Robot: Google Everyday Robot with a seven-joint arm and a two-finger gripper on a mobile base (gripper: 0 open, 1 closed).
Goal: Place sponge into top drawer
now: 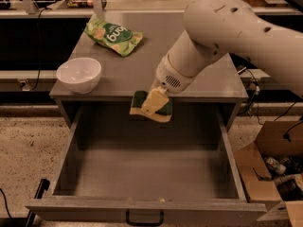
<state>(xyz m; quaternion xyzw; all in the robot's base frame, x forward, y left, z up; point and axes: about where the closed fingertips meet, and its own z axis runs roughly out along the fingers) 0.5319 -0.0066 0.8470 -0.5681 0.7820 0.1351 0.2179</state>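
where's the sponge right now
Mid-frame in the camera view, the sponge is held in the hand, in the air at the front edge of the cabinet top, over the back of the open top drawer.

Claw with sponge above top drawer; bowl, bag on cabinet top behind
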